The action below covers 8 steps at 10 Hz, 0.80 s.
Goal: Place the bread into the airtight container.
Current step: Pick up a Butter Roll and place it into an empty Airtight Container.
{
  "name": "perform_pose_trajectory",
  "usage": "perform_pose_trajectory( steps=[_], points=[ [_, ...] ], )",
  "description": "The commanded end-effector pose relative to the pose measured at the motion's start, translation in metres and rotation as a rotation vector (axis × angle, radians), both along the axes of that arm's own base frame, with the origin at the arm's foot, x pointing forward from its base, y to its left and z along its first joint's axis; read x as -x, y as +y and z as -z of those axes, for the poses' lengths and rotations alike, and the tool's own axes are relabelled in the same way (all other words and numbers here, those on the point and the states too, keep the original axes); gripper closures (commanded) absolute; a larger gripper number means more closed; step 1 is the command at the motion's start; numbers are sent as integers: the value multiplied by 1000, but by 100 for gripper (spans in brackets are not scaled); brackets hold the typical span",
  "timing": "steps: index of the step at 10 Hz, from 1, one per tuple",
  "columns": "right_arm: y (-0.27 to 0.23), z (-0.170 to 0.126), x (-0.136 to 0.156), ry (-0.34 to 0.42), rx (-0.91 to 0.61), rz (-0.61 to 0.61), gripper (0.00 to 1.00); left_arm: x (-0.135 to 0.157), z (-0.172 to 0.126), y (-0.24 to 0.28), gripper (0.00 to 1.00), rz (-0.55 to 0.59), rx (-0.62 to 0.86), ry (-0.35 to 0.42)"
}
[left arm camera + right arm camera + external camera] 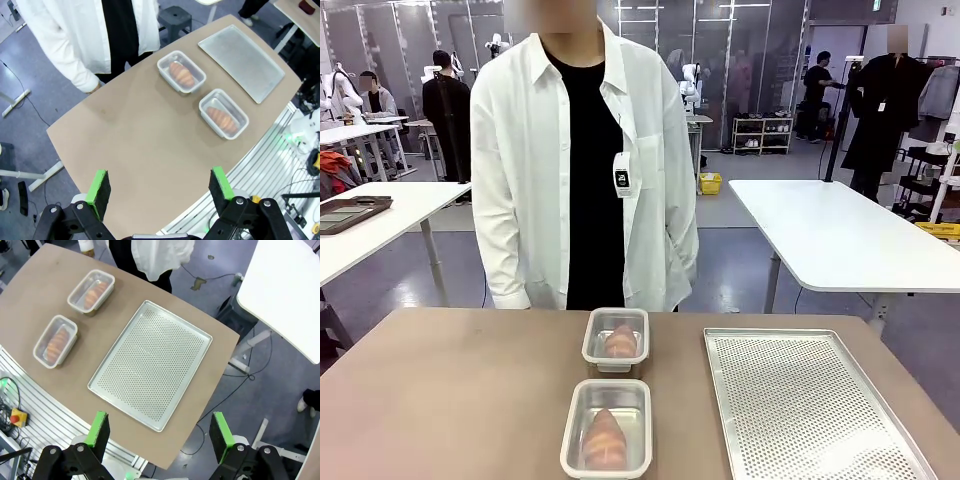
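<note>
both breads already sit in containers: one in the near container [606, 428], bread [604, 438] inside, 2nd in the far container [616, 341] just beyond it, w/ the perforated tray [810, 400] bare beside them. left gripper [160, 187] and right gripper [159, 430] hang high over the table [450, 400], jaws apart, holding nothing. task looks done; best move prob. is keep clear, no nudging the tubs, no lids seen.

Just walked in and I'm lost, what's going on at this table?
Nothing is being handled right now. Two clear containers, far and near, sit mid-table, each with a bread inside and no lid. An empty perforated tray lies beside them. Both end effectors, left and right, hang open above the table, holding nothing. A person stands at the far side.
</note>
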State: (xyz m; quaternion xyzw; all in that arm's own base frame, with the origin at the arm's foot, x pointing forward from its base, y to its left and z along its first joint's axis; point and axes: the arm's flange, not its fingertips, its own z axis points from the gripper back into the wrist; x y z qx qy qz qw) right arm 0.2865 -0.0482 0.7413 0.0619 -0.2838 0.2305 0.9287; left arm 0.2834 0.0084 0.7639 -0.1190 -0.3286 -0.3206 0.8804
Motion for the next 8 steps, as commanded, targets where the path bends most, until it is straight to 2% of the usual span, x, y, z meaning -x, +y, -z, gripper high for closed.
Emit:
perform_pose_trajectory(
  steps=[1, 8],
  points=[
    [1, -1, 0, 2, 0, -9, 0, 0, 0, 1, 0, 13, -12, -4],
    [1, -1, 0, 2, 0, -9, 0, 0, 0, 1, 0, 13, -12, -4]
  ],
)
